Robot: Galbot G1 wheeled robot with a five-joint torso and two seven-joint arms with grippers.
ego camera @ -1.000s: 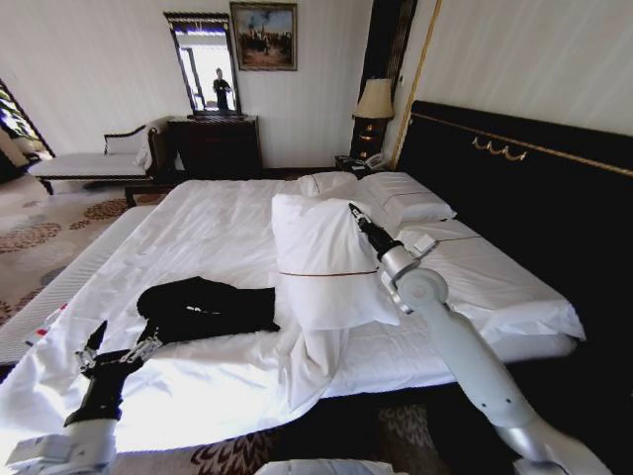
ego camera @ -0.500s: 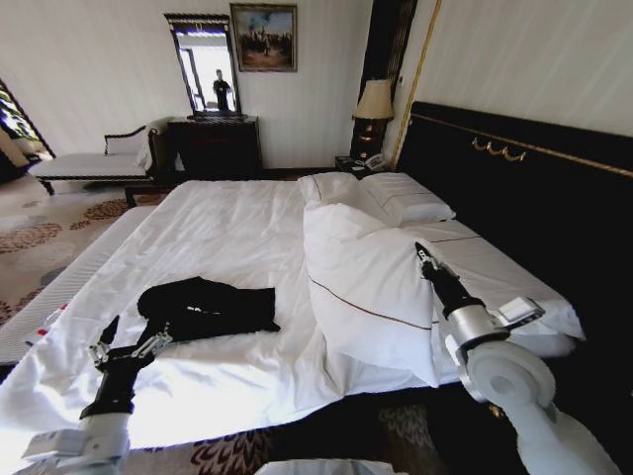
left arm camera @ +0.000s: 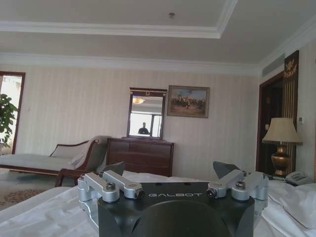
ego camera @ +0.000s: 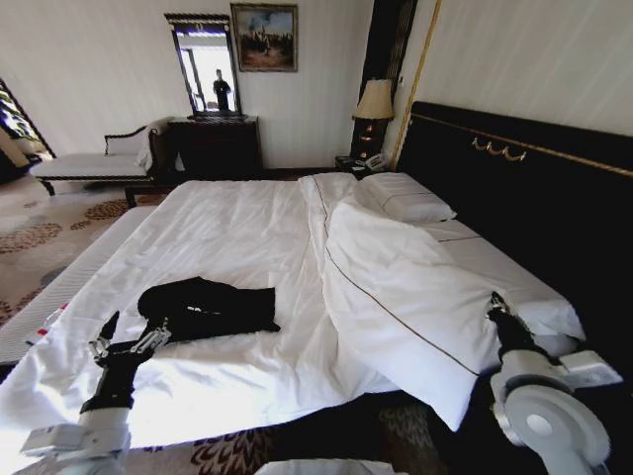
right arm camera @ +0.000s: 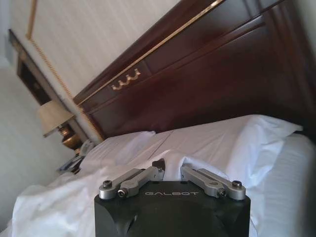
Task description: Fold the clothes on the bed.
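Now we are gripping the white duvet point(ego camera: 396, 297) with our right gripper point(ego camera: 492, 301) at four o'clock.
Meanwhile our left gripper point(ego camera: 127, 336) is hovering spread open at eight o'clock, near the black T-shirt point(ego camera: 208, 307) lying crumpled on the bed point(ego camera: 227, 228).

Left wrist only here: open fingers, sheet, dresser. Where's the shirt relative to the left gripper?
Observer: Head view has the shirt bunched on the bed, just beyond the left gripper, which is open. I cannot tell if they touch.
Operator: Right arm?
Observer: The right gripper is at the bed's near corner, on the headboard side, well away from the shirt.
Operator: Holding anything?
Observer: Right wrist view shows it shut on a fold of white bedding.
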